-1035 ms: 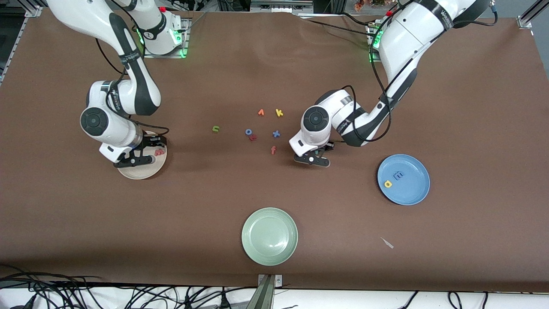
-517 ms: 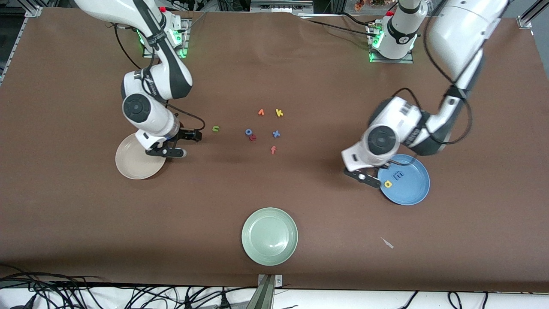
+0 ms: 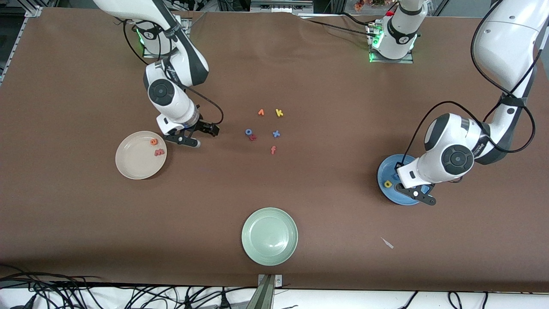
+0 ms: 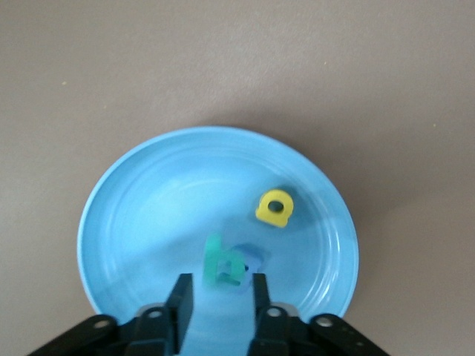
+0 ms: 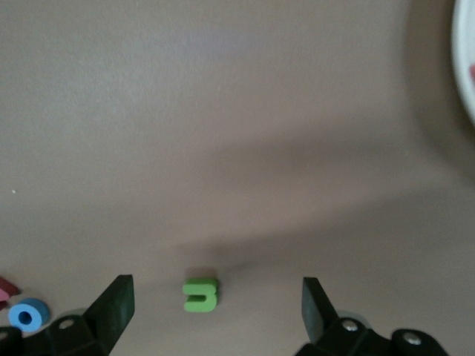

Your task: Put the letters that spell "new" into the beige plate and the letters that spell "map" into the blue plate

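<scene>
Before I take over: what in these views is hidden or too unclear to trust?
- Green n: the right gripper hides it in the front view.
- Teal p: blurred in the left wrist view; whether the left gripper grips it is unclear.
- Blue m: mostly hidden under the p.
- Beige plate: cut off in the right wrist view.

Two white Franka arms with dark grey joint bands and round black caps at the wrists carry loose black cables looped along their links. Green lights glow at both bases. The left gripper [image 3: 415,191] and right gripper [image 3: 191,136] have black two-finger jaws on white housings.
</scene>
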